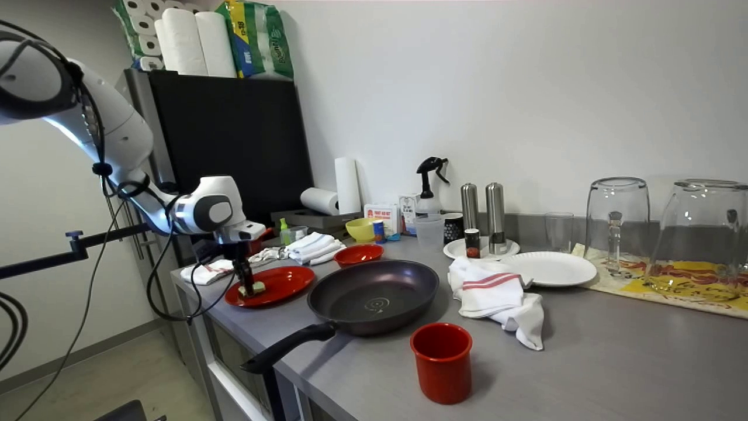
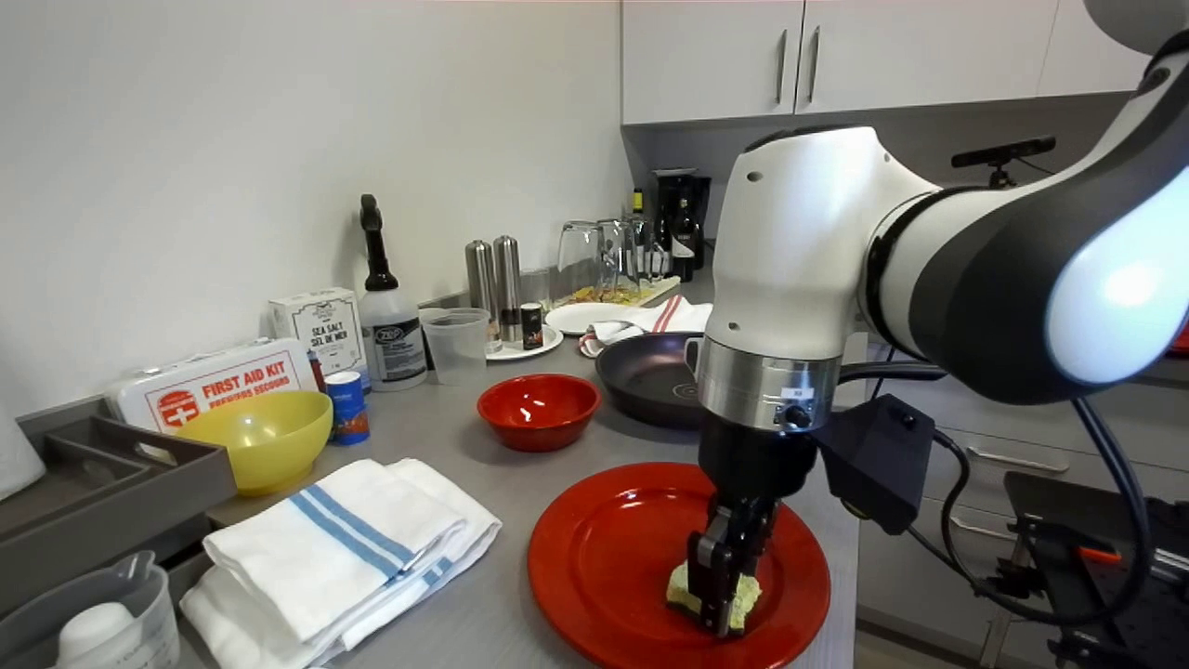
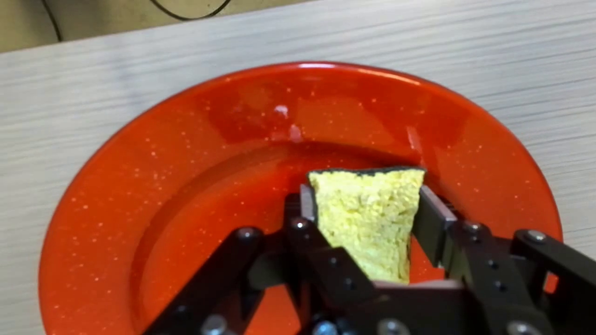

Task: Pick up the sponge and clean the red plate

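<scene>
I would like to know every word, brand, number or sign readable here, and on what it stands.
"FIRST AID KIT": white case
"PREMIERS SECOURS": same case
White cross: same case
"SEA SALT": white carton
"SEL DE MER": same carton
"ZEP": spray bottle
"Bounty": green towel pack
"12-18", perhaps: same pack
Too small or blurred: other print, including blue canister and frying pan.

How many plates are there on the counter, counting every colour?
3. The red plate is under the sponge; a small white plate holds a metal mill; a larger white plate lies partly behind the red-striped towel. Others may be hidden.
</scene>
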`<state>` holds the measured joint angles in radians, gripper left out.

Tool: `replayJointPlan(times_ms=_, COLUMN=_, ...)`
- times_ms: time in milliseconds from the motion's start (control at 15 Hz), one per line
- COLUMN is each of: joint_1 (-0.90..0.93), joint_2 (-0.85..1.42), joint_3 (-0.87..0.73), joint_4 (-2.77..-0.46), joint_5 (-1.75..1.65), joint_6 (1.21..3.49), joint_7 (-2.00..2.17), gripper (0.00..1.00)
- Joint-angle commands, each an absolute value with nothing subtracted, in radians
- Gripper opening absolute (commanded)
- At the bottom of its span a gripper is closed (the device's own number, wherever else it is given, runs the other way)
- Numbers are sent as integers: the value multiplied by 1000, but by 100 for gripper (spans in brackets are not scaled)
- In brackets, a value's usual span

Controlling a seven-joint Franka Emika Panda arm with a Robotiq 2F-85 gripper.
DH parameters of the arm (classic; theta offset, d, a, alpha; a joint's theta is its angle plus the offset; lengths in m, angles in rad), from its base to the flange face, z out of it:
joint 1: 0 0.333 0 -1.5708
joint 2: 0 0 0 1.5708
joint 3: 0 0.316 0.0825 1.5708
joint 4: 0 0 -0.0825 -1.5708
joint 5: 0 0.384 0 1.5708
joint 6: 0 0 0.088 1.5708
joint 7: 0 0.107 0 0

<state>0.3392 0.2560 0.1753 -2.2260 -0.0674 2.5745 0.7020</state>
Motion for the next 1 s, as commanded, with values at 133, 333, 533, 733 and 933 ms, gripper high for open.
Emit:
replayJointPlan(times_ms=133, joint_1=420, joint_2=290, joint_3=66, joint_4=-2206, joint_5=-406, joint_6=2587, joint_7=865, gripper=27)
replayJointPlan(times_ms=333, joint_1=433, joint_2=295, joint_3=50, joint_4=-2196, joint_5=-529, joint_6=2581, joint_7=936, gripper=27)
replayJointPlan(times_ms=533, joint_1=432, joint_2=297, joint_3=57, joint_4=-2192, joint_5=-577, joint_6=2574, joint_7=973, gripper=27)
replayJointPlan(times_ms=733, joint_1=416, joint_2=294, joint_3=83, joint_4=-2195, joint_5=-532, joint_6=2562, joint_7=951, gripper=27)
replayJointPlan(times_ms=933, joint_1=397, joint_2=289, joint_3=117, joint_4=-2199, joint_5=-443, joint_6=2553, joint_7=897, gripper=27)
